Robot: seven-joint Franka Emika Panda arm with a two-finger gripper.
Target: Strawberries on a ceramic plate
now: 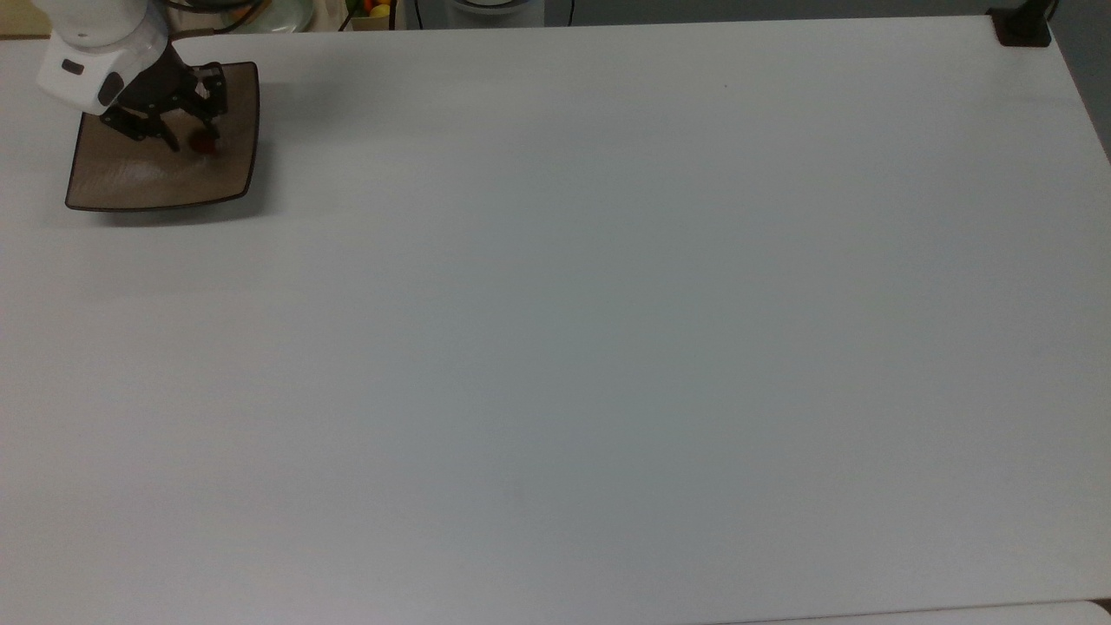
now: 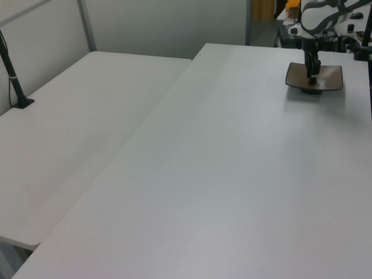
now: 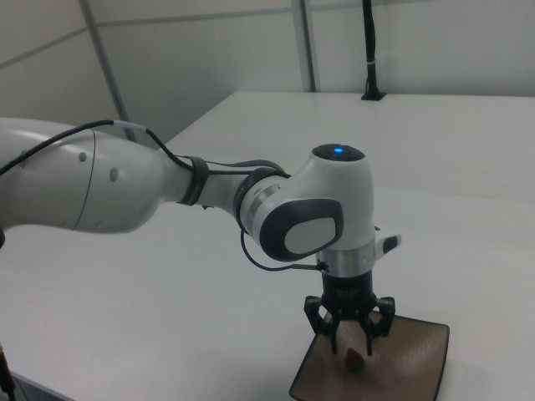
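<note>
The square tan-brown ceramic plate (image 1: 147,178) sits at the top view's upper left corner of the white table; it also appears in the right view (image 3: 414,368) and the left view (image 2: 328,77). One small red strawberry (image 1: 204,145) lies on the plate (image 3: 354,360). My gripper (image 1: 193,137) hangs just above it, pointing straight down. In the right view the gripper (image 3: 351,341) is open, its fingers spread to either side above the strawberry and not touching it. In the left view the gripper (image 2: 313,74) stands over the plate's near side.
A round pale dish with orange food (image 1: 260,10) and a box of fruit (image 1: 375,10) lie beyond the table's far edge. A black post base (image 1: 1022,26) stands at the top view's upper right corner. A second white table (image 2: 75,116) adjoins in the left view's left.
</note>
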